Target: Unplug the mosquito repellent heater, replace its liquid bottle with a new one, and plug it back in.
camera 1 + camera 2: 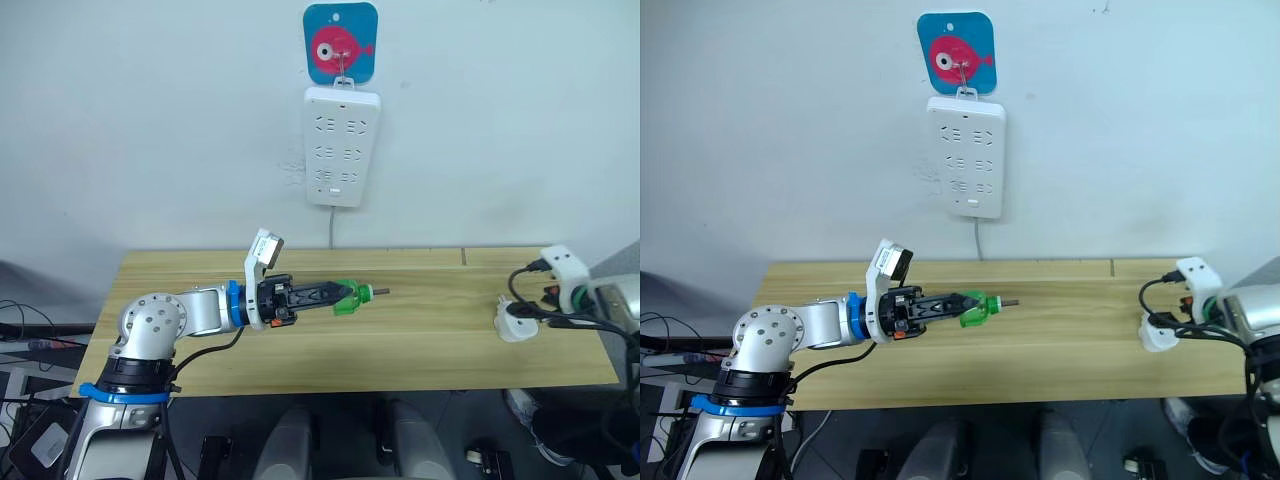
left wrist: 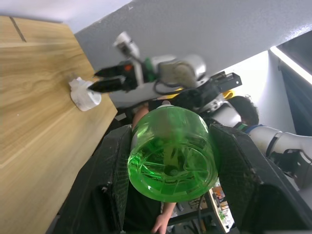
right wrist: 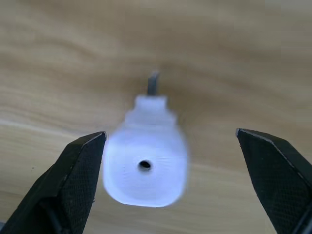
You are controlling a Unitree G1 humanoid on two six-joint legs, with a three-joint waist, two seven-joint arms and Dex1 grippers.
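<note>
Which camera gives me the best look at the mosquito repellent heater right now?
The right wrist view: the mosquito repellent heater sits centred on the wooden table between the open right gripper fingers, its vent hole facing the camera. The eye views show it small near the table's right end; the left wrist view shows it distant behind the green bottle.

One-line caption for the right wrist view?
Open right gripper poised around the white heater lying on the wooden table.

One heater (image 3: 145, 166), one green bottle (image 2: 170, 154), one power strip (image 1: 341, 146), seemingly one table (image 1: 420, 340).
</note>
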